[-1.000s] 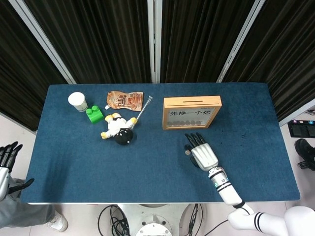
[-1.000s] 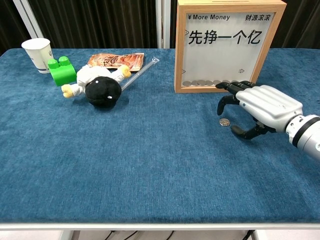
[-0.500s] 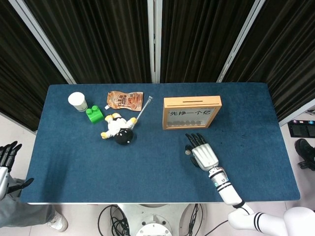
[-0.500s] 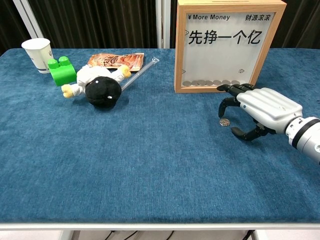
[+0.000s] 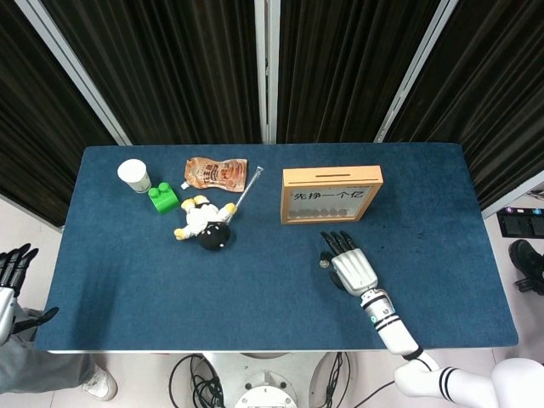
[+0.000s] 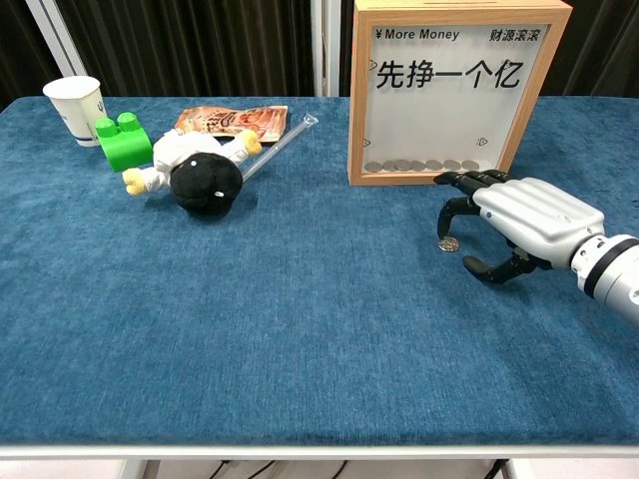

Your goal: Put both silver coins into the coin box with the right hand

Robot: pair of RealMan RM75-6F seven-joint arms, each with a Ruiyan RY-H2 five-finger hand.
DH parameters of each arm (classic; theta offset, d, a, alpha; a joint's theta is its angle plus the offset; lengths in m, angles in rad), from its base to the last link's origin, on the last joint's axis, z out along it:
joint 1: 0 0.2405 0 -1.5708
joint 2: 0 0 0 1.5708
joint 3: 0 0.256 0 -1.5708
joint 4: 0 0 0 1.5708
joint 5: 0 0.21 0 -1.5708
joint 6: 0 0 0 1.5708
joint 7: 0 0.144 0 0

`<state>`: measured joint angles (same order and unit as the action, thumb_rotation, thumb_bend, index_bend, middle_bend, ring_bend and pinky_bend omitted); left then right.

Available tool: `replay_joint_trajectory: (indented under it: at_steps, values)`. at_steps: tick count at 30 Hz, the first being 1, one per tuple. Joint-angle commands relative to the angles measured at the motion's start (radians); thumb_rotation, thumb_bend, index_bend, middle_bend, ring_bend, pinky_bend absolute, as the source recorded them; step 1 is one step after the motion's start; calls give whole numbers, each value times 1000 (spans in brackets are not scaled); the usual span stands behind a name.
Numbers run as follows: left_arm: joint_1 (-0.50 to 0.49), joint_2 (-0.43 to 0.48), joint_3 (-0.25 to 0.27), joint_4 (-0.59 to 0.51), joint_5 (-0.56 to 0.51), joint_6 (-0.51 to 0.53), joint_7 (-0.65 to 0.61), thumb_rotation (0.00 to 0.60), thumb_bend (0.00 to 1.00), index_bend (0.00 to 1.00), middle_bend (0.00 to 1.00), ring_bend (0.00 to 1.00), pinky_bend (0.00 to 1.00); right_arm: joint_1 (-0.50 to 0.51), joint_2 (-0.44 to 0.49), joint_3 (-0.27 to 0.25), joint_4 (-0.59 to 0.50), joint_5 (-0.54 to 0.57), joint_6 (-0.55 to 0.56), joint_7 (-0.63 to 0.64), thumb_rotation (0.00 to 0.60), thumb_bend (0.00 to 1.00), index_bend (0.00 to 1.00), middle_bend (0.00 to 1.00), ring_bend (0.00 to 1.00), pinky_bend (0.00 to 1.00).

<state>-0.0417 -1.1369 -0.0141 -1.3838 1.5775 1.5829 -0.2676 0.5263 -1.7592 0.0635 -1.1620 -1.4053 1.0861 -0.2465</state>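
Observation:
One silver coin (image 6: 449,243) lies on the blue cloth just in front of the wooden coin box (image 6: 454,90), whose clear front shows several coins along the bottom. My right hand (image 6: 519,215) arches over the coin, palm down. One fingertip (image 6: 445,228) comes down onto the coin's far edge, and the thumb stays apart on the near side. In the head view the same coin (image 5: 323,263) shows at the left edge of the right hand (image 5: 350,265), below the box (image 5: 331,195). I see no second loose coin. My left hand (image 5: 10,276) hangs off the table's left side with its fingers spread.
On the left half of the table (image 5: 255,289) lie a paper cup (image 5: 133,175), a green block (image 5: 162,197), a snack pouch (image 5: 216,172), a clear straw (image 5: 245,189) and a plush toy (image 5: 206,224). Dark curtains stand behind.
The right hand has shifted slightly to the right and its fingers have lowered onto the coin's far edge. The left hand has barely moved.

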Motion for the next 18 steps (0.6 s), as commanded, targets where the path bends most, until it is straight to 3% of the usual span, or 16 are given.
replay_joint_trajectory:
  at_steps: [1,10,18]
  values:
    - [0,1,1,1,0,-2,-3,600,66,57,7,0,0,0,-1,1,1,2,-3,-3,600,373,370,34,0,0]
    - [-2,0,0,7,-1,-3,-8,600,66,57,7,0,0,1,-6,3,5,6,-12,-10,600,373,383,31,0,0]
    - [-3,-6,1,18,-3,-8,-16,600,65,57,7,0,0,-1,-21,6,28,3,-4,-15,600,384,480,35,0,0]
